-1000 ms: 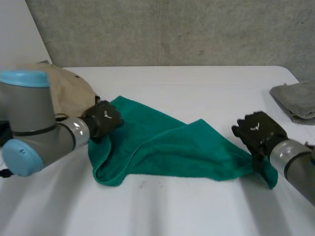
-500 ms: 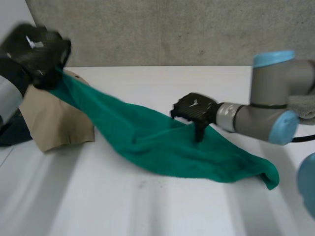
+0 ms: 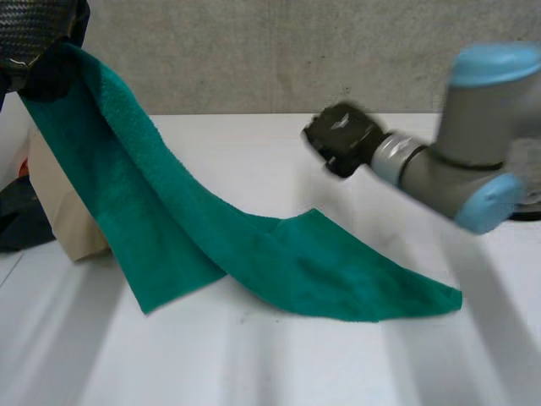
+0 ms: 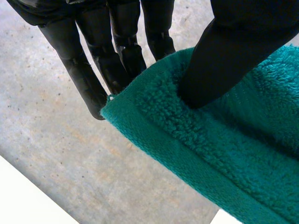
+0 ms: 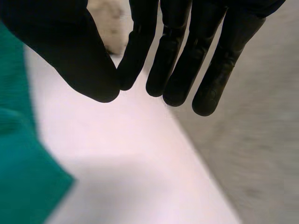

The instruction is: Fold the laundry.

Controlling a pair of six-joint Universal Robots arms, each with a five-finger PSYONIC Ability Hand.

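Green towel (image 3: 287, 266): corner pinched between thumb and fingers of left hand (image 3: 30, 30), held high. Long axis slopes down to free end, flat on bench (image 3: 254, 364). Right hand (image 3: 342, 139) empty, fingers straight, hovers behind free end. It is nearer, so likely takes it.

Green towel (image 3: 296, 271), half lifted.
One corner raised at ten o'clock; the rest lies on the bench (image 3: 254, 372) toward four.
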